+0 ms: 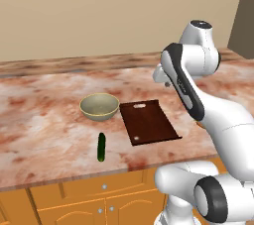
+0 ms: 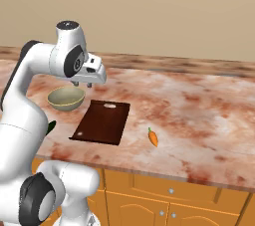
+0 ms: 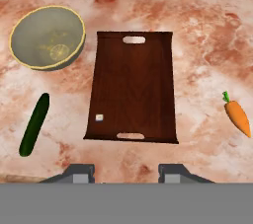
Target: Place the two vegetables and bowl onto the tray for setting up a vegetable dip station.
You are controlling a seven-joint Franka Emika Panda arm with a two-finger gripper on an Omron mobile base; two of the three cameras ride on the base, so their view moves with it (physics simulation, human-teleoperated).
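A: On the marble counter (image 1: 44, 130) the tray (image 3: 132, 87) lies bare — the bowl (image 3: 48, 37) sits just off its far left corner, the cucumber (image 3: 34, 124) lies to its left and the carrot (image 3: 237, 117) well off to its right.

B: And the gripper (image 3: 126, 171)?

A: It hangs high above the tray's near edge, fingers (image 3: 79, 171) parted with nothing between them.

B: Which piece would you take first?

A: Probably a vegetable. For the cucumber I'd turn the wrist so the fingers straddle its narrow width at the middle, then come straight down — a grip near one end would likely let it swing.
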